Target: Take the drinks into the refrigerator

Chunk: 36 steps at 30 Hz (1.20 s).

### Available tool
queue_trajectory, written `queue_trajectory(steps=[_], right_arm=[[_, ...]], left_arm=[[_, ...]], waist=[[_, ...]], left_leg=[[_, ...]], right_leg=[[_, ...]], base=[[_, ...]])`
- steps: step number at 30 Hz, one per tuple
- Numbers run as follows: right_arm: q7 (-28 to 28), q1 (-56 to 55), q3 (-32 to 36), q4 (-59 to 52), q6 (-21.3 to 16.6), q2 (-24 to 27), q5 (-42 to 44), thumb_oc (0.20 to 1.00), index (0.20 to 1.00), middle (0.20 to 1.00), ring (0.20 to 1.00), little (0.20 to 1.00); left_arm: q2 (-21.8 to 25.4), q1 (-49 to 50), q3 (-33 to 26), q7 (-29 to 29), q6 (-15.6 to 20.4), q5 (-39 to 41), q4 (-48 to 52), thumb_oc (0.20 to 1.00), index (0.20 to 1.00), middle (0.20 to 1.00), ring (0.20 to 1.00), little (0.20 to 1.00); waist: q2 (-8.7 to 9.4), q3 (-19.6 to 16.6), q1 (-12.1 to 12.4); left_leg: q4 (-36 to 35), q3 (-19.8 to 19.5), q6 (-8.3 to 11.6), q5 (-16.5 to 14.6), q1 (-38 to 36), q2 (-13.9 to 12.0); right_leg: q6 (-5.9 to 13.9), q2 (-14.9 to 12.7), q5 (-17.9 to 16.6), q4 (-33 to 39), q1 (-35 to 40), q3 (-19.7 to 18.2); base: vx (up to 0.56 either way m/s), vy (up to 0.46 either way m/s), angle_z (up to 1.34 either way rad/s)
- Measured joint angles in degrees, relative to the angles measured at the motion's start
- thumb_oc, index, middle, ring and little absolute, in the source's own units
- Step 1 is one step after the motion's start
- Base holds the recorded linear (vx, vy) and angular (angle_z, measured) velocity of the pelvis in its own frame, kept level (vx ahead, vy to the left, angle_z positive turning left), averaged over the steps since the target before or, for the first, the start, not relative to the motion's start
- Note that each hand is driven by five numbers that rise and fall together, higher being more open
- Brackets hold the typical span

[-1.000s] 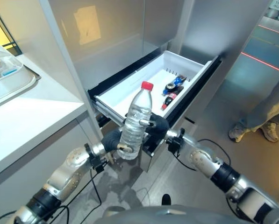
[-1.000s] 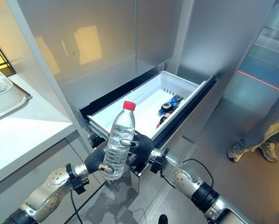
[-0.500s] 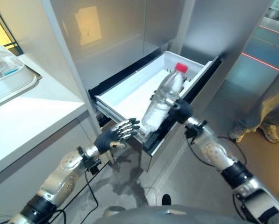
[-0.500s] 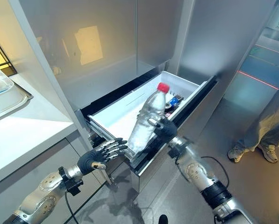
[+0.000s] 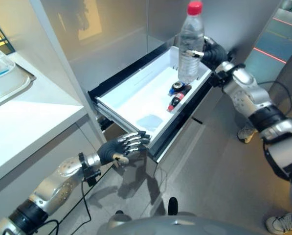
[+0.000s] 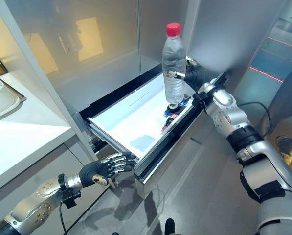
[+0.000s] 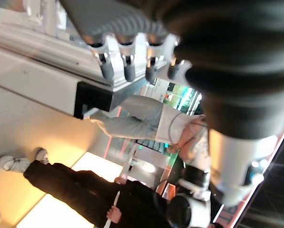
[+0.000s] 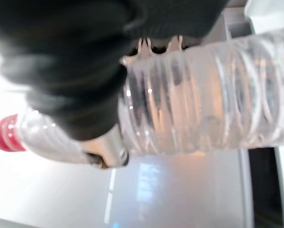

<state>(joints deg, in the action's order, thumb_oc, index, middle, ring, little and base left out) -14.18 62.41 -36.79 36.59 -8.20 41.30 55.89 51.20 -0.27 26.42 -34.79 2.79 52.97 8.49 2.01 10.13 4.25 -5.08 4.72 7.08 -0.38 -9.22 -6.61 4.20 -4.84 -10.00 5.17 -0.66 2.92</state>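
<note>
— Water bottle (image 5: 190,43), clear with a red cap: where is it?
— Upright in the right hand (image 5: 210,51), fingers curled round its middle, over the far end of the open white drawer (image 5: 136,98). Its base hides part of the small bottles (image 5: 177,95) lying in the drawer, so I cannot tell whether it touches them.
— How many small bottles?
— Hard to say; a blue one and a dark one with red show.
— And the left hand (image 5: 122,147)?
— Just below the drawer's near corner, fingers straight and spread, holding nothing. Whether the fingertips touch the drawer front is unclear.
— Anything else?
— A tray (image 5: 11,85) on the white counter (image 5: 33,125), cut off at the edge.
</note>
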Motion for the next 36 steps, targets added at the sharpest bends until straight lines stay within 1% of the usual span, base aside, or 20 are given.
queue_trajectory(steps=[1, 3, 5, 7, 9, 11, 16, 18, 20, 21, 22, 25, 29, 31, 33, 34, 35, 36], right_arm=[[-0.2, 1.3, -0.3, 1.4, 0.0, -0.5, -0.6, 0.2, 0.2, 0.2, 0.2, 0.2], [0.2, 3.4, -0.3, 2.9, 0.0, -1.1, -1.3, 0.2, 0.2, 0.2, 0.2, 0.2], [0.8, 4.5, -0.2, 4.4, -0.2, -2.0, -1.3, 0.2, 0.2, 0.2, 0.2, 0.2], [1.2, 4.9, -0.2, 5.3, -0.2, -3.4, -1.4, 0.2, 0.2, 0.2, 0.2, 0.2], [1.5, 5.1, -0.4, 5.4, -0.2, -5.5, -1.8, 0.2, 0.2, 0.2, 0.2, 0.2], [1.6, 5.1, -1.6, 5.6, -0.1, -6.8, -2.6, 0.2, 0.2, 0.2, 0.2, 0.2], [1.5, 5.2, -4.3, 6.7, 0.2, -7.7, -6.1, 0.2, 0.2, 0.2, 0.2, 0.2], [1.4, 5.2, -6.7, 7.2, 0.9, -7.8, -9.5, 0.2, 0.2, 0.2, 0.2, 0.2], [1.0, 5.2, -7.2, 7.6, 1.3, -8.0, -11.6, 0.2, 0.2, 0.2, 0.2, 0.2], [1.0, 5.1, -7.2, 7.8, 1.3, -8.1, -12.3, 0.2, 0.2, 0.2, 0.2, 0.2], [1.1, 5.2, -7.0, 9.1, 1.2, -8.4, -13.8, 0.2, 0.2, 0.2, 0.2, 0.2], [2.0, 6.1, -6.8, 10.3, 1.3, -8.8, -18.3, 0.2, 0.2, 0.2, 0.2, 0.2], [2.6, 8.2, -6.7, 13.1, 0.7, -9.6, -22.8, 0.2, 0.2, 0.2, 0.2, 0.2], [2.3, 10.7, -7.7, 14.4, 0.8, -9.5, -27.8, 0.2, 0.2, 0.2, 0.2, 0.2], [2.2, 12.7, -9.2, 15.4, 1.1, -9.3, -31.8, 0.2, 0.2, 0.2, 0.2, 0.2], [2.3, 13.3, -10.3, 15.4, 1.1, -9.1, -33.3, 0.2, 0.2, 0.2, 0.2, 0.2], [2.1, 14.2, -11.6, 16.0, 1.0, -9.0, -37.4, 0.2, 0.2, 0.2, 0.2, 0.2], [2.1, 14.6, -12.0, 16.2, 1.0, -9.0, -38.7, 0.2, 0.2, 0.2, 0.2, 0.2]], left_arm=[[0.4, -1.0, 0.6, -0.1, 0.0, 0.0, 0.0, 1.0, 1.0, 1.0, 1.0, 1.0], [1.3, -3.2, 1.8, -0.3, 0.0, 0.1, 0.7, 1.0, 1.0, 1.0, 1.0, 1.0], [1.7, -5.0, 2.6, -0.5, 0.1, 0.2, 1.1, 1.0, 1.0, 1.0, 1.0, 1.0], [2.5, -5.8, 3.5, -0.5, 0.2, 0.4, 1.3, 1.0, 1.0, 1.0, 1.0, 1.0], [3.4, -7.6, 4.0, -0.6, 0.3, 0.7, 1.4, 1.0, 1.0, 1.0, 1.0, 1.0], [3.5, -8.8, 4.4, -0.6, 0.3, 0.8, 1.4, 1.0, 1.0, 1.0, 1.0, 1.0], [3.9, -12.6, 6.2, -0.4, 0.3, 0.8, 1.7, 1.0, 1.0, 1.0, 1.0, 1.0], [4.1, -13.3, 6.2, 0.0, 0.4, 0.8, 1.7, 1.0, 1.0, 1.0, 1.0, 1.0], [4.2, -13.5, 6.2, 0.2, 0.6, 0.8, 1.7, 1.0, 1.0, 1.0, 1.0, 1.0], [4.2, -13.5, 6.2, 0.3, 0.7, 0.8, 1.7, 1.0, 1.0, 1.0, 1.0, 1.0], [4.6, -14.0, 6.5, 0.6, 1.6, 1.1, 1.9, 1.0, 1.0, 1.0, 1.0, 1.0], [6.8, -16.0, 7.8, 1.1, 2.3, 1.7, 3.4, 1.0, 1.0, 1.0, 1.0, 1.0], [7.5, -17.5, 8.7, 1.8, 3.1, 1.7, 3.8, 1.0, 1.0, 1.0, 1.0, 1.0], [7.6, -17.7, 9.4, 2.6, 3.3, 1.7, 3.8, 1.0, 1.0, 1.0, 1.0, 1.0], [7.4, -17.7, 9.6, 3.3, 4.1, 1.6, 3.8, 1.0, 1.0, 1.0, 1.0, 1.0], [7.5, -17.7, 9.6, 3.4, 4.2, 1.6, 3.8, 1.0, 1.0, 1.0, 1.0, 1.0], [7.4, -17.7, 9.5, 3.8, 4.4, 1.6, 3.8, 1.0, 1.0, 1.0, 1.0, 1.0], [7.4, -17.7, 9.5, 3.9, 4.4, 1.5, 3.8, 1.0, 1.0, 1.0, 1.0, 1.0]], waist=[[0.1, 0.4, 0.1], [0.38, 1.3, 1.0], [0.45, 2.6, 1.6], [0.56, 3.0, 1.6], [0.94, 4.9, 1.7], [0.86, 6.0, 2.1], [0.94, 8.3, 2.8], [0.88, 10.0, 2.9], [0.9, 11.3, 2.9], [0.81, 11.5, 2.9], [0.84, 11.8, 2.9], [0.71, 12.6, 2.9], [0.59, 13.7, 3.0], [0.63, 15.3, 3.2], [0.72, 16.1, 3.4], [0.75, 16.1, 3.3], [0.81, 16.3, 3.3], [0.81, 16.3, 3.3]], left_leg=[[0.0, 0.0, -0.03, 0.0, 0.3, 0.0], [0.0, -0.1, 0.07, 0.3, 1.4, 0.0], [0.0, -0.1, 0.5, 0.5, 2.1, 0.0], [0.0, 0.0, 0.51, 0.6, 2.9, 0.0], [0.2, -0.1, 0.68, 0.7, 3.9, -0.1], [0.2, 0.0, 0.7, 0.7, 4.2, -0.1], [0.5, -0.2, 0.71, 0.7, 5.9, -0.1], [0.6, -0.3, 0.72, 0.7, 6.0, -0.1], [0.7, -0.4, 0.72, 0.7, 6.3, -0.1], [0.8, -0.5, 0.73, 0.7, 6.8, -0.1], [1.5, -1.1, 0.73, 0.7, 8.3, 0.0], [3.1, -2.1, 0.85, 0.6, 11.0, -0.1], [4.3, -2.8, 0.94, 0.5, 12.8, 0.0], [5.6, -3.4, 1.01, 0.5, 14.3, 0.0], [6.6, -3.8, 1.05, 0.4, 15.7, 0.1], [6.9, -3.9, 1.05, 0.4, 16.1, 0.1], [7.3, -4.1, 1.06, 0.4, 16.7, 0.2], [7.6, -4.2, 1.08, 0.4, 17.0, 0.2]], right_leg=[[-0.02, 0.0, 0.0, 0.0, -0.3, 0.0], [-0.09, 0.0, -0.2, 0.0, -1.4, 0.0], [-0.17, 0.1, -0.4, 0.0, -2.1, 0.0], [-0.16, 0.0, -0.4, 0.0, -2.9, 0.0], [-0.2, 0.1, -0.4, 0.0, -4.0, 0.0], [-0.21, 0.2, -0.4, 0.0, -4.4, -0.1], [-0.22, 0.1, -0.4, 0.0, -5.7, 0.2], [-0.24, 0.1, -0.4, 0.0, -5.7, 0.6], [-0.24, 0.0, -0.4, -0.1, -5.8, 0.9], [-0.24, 0.0, -0.4, -0.1, -6.1, 1.0], [-0.27, -0.1, -0.4, -0.3, -7.3, 1.5], [-0.4, -0.3, -0.4, -1.2, -9.1, 2.5], [-0.5, -0.6, -0.4, -2.1, -10.3, 3.6], [-0.55, -0.6, -0.4, -3.0, -11.4, 3.9], [-0.58, -0.8, -0.4, -3.7, -12.3, 4.0], [-0.58, -0.8, -0.4, -3.9, -12.8, 4.0], [-0.58, -0.9, -0.4, -4.0, -13.1, 4.1], [-0.61, -1.0, -0.4, -4.1, -13.3, 4.2]], base=[[-0.03, -0.006, 0.01], [-0.02, -0.001, -0.01], [-0.05, 0.001, -0.02], [-0.02, -0.004, 0.0], [-0.05, -0.011, 0.0], [-0.04, -0.006, -0.03], [-0.03, -0.009, 0.01], [-0.05, -0.006, 0.04], [-0.06, -0.009, 0.05], [-0.06, -0.014, 0.12], [-0.06, -0.019, 0.2], [-0.06, -0.019, 0.15], [-0.05, -0.021, 0.09], [-0.03, -0.006, 0.09], [-0.03, -0.002, 0.06], [-0.03, -0.006, 0.08], [-0.03, -0.009, 0.05], [-0.03, -0.014, 0.08]])
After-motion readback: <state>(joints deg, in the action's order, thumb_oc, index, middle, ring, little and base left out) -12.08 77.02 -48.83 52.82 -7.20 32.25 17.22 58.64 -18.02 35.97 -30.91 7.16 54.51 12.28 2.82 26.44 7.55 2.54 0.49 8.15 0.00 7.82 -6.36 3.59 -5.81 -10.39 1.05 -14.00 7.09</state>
